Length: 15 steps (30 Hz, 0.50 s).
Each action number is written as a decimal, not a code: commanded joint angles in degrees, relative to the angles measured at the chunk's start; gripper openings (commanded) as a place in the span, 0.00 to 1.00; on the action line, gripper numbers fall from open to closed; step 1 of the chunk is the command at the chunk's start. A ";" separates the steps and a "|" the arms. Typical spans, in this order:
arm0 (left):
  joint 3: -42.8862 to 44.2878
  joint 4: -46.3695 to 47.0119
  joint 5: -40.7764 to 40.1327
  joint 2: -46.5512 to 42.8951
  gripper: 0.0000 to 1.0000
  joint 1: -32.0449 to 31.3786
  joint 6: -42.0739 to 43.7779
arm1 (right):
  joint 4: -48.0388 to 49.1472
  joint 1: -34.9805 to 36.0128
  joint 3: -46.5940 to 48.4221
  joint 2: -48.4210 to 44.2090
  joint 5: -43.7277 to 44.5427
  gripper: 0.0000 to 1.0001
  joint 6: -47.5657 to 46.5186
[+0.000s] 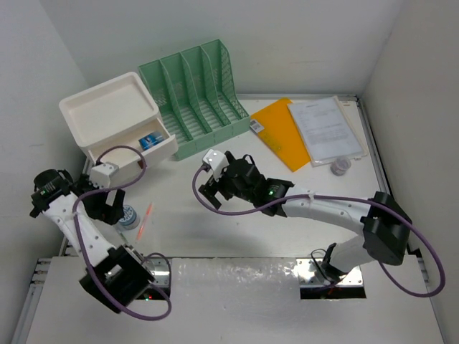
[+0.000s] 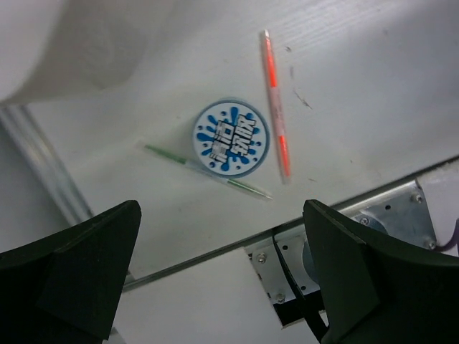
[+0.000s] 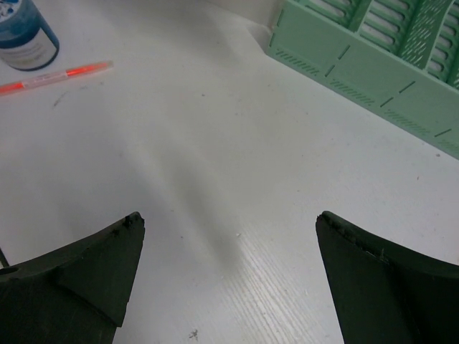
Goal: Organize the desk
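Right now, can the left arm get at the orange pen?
Probably yes: the left gripper hangs open above it, and the orange pen lies uncovered on the desk beside a blue-lidded jar.

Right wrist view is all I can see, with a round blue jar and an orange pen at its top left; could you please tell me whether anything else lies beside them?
Observer: Yes, a thin green pen lies beside the round blue jar, on the side away from the orange pen.
Operator: Thank you. Is there any storage besides the green rack?
Observer: A white plastic drawer box stands left of the green mesh file rack, with its drawer pulled open.
Operator: And on the far right?
Observer: An orange folder and printed paper sheets lie flat on the white desk.
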 commanded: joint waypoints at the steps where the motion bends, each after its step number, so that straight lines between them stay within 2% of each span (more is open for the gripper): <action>1: -1.98 0.16 0.51 3.09 0.95 -1.43 7.51 | -0.36 0.01 3.42 1.48 1.42 0.99 -1.03; 5: -6.80 1.29 -1.77 2.48 0.97 -3.88 9.71 | -0.89 0.01 3.86 2.10 2.91 0.99 -1.73; 10: -13.31 12.46 -6.34 0.28 0.99 -6.00 5.67 | -0.80 -0.07 4.30 2.36 4.49 0.99 -2.43; 15: -14.90 21.77 -7.49 3.43 0.98 -7.93 -0.74 | -0.80 0.01 4.82 2.54 4.94 0.99 -2.44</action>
